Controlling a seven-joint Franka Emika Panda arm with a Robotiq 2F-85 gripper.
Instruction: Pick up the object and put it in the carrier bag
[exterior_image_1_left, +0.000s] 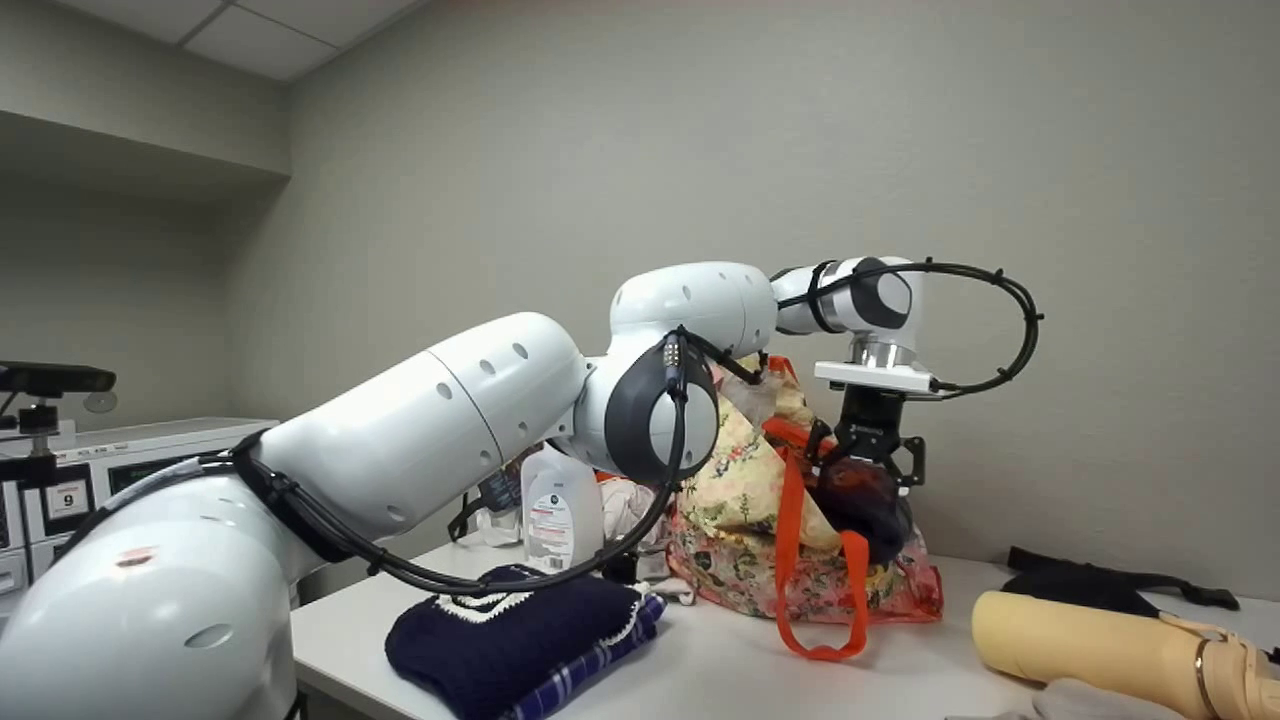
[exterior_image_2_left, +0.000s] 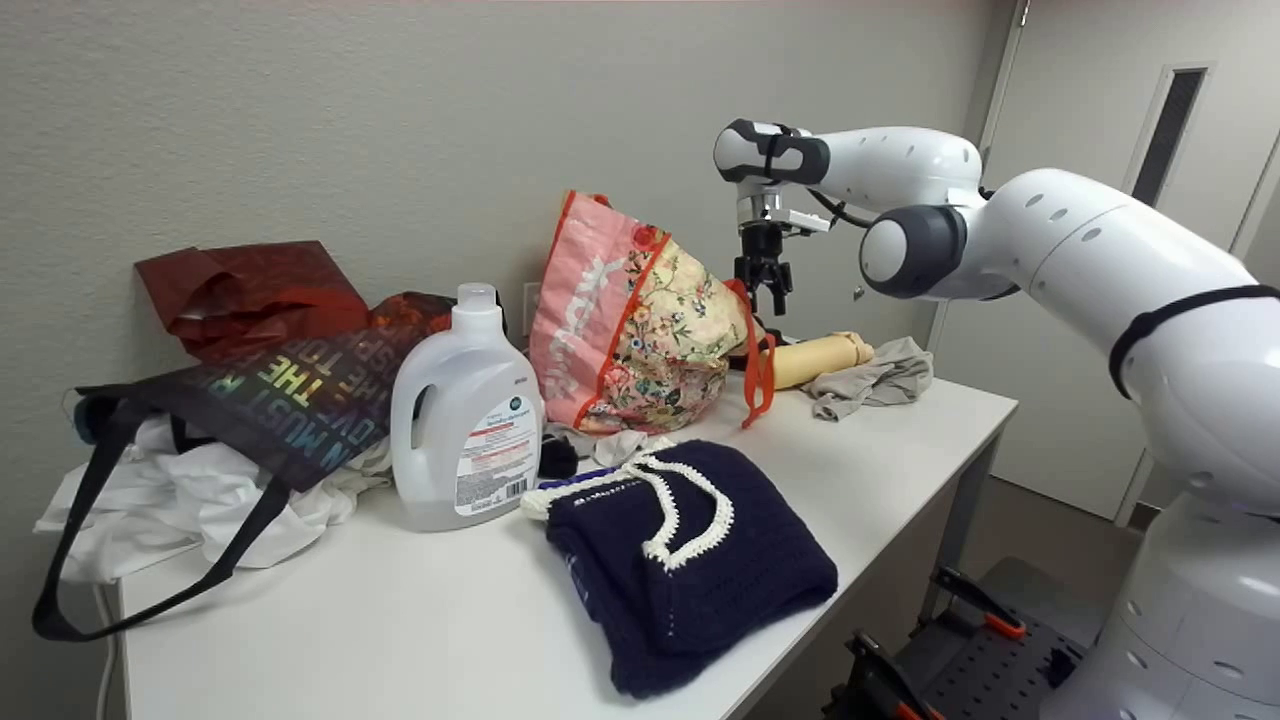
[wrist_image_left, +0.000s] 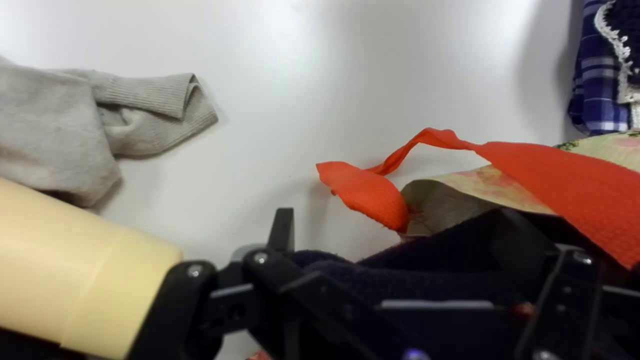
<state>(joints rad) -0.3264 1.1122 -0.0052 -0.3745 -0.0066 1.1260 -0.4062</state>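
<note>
Dark navy cloth garment with rust-red parts (exterior_image_1_left: 882, 530): in an exterior view, it hangs at the mouth of the cream, floral-printed soft carrier bag (exterior_image_1_left: 745, 495), below the black two-finger gripper (exterior_image_1_left: 862, 480). In an exterior view, the gripper (exterior_image_2_left: 763, 288) stands spread; garment not discernible. In the wrist view, the garment shows limp between the parted fingers (wrist_image_left: 284, 230), apparently ungripped. Expect light, soft, low-slip fabric: pinch a raised fold.

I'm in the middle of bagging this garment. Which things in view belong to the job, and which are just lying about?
Part of the job:
gripper, jaws spread
dark navy garment with rust-red parts
floral carrier bag

Just lying about:
folded navy cloth with white trim
labelled jug
pale yellow bottle
grey cloth
dark lettered bag
black cloth
</note>
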